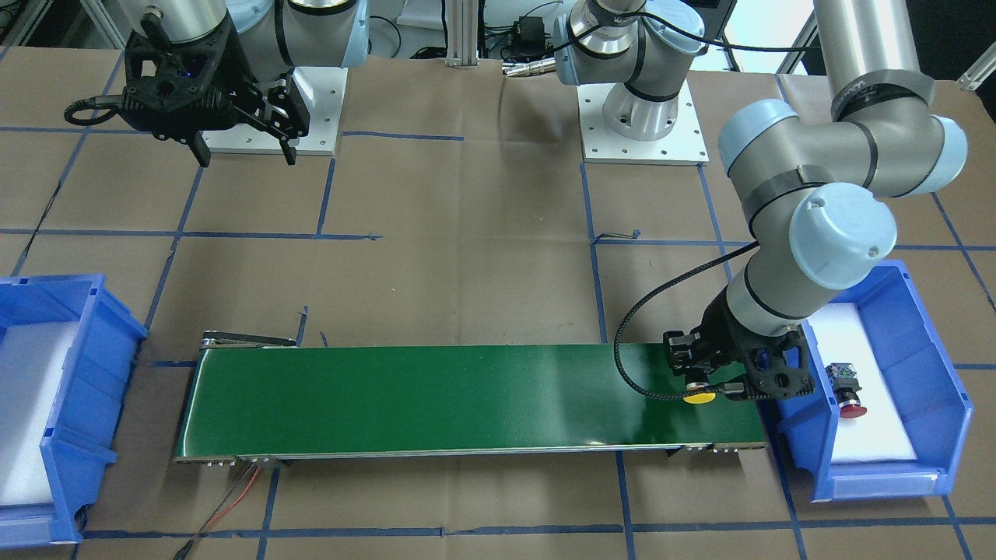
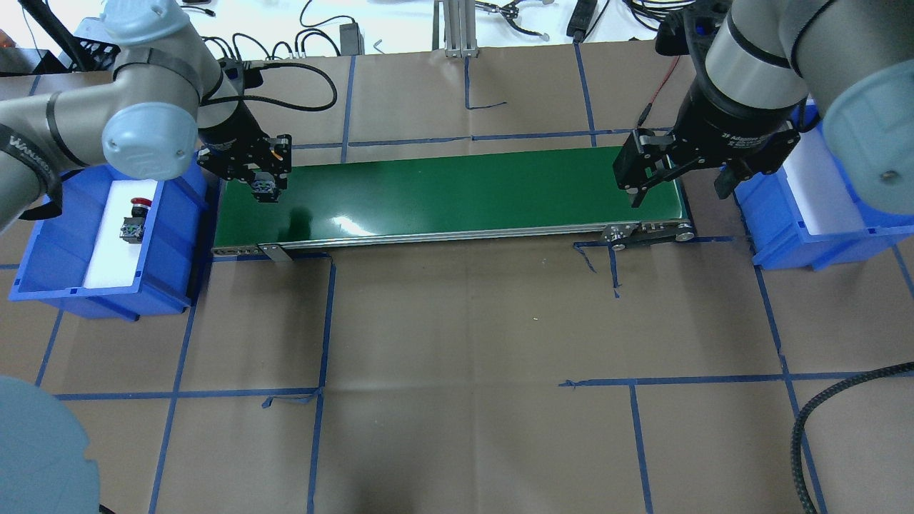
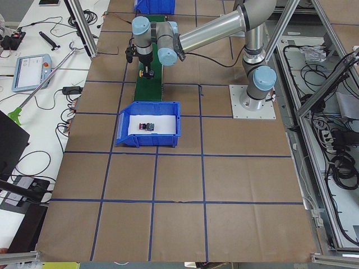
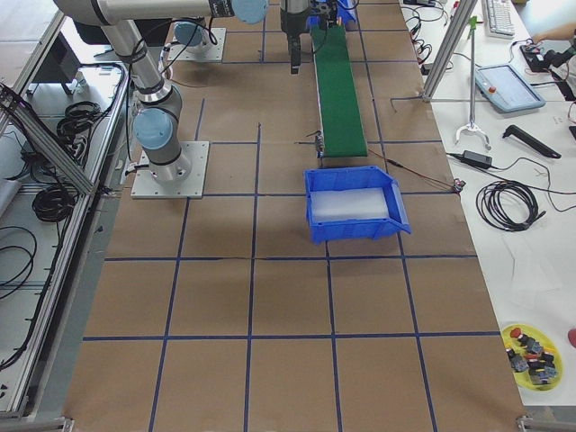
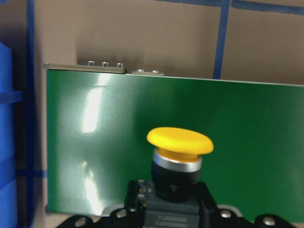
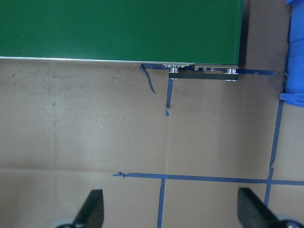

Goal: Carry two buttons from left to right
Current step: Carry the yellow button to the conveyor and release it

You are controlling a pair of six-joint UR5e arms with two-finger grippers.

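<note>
My left gripper (image 2: 261,187) is shut on the yellow button (image 1: 698,397), holding it by its black body just over the left end of the green conveyor belt (image 2: 457,196). The left wrist view shows its yellow cap (image 5: 179,141) pointing out over the belt. I cannot tell whether it touches the belt. The red button (image 2: 134,215) lies on white foam in the left blue bin (image 2: 178,235); it also shows in the front-facing view (image 1: 848,395). My right gripper (image 2: 678,187) is open and empty above the brown paper beside the belt's right end, its fingers (image 6: 94,209) wide apart.
The right blue bin (image 2: 775,221) with a white foam liner stands past the belt's right end. Brown paper with blue tape lines covers the table (image 2: 464,343). A cable (image 2: 842,400) lies at the near right corner.
</note>
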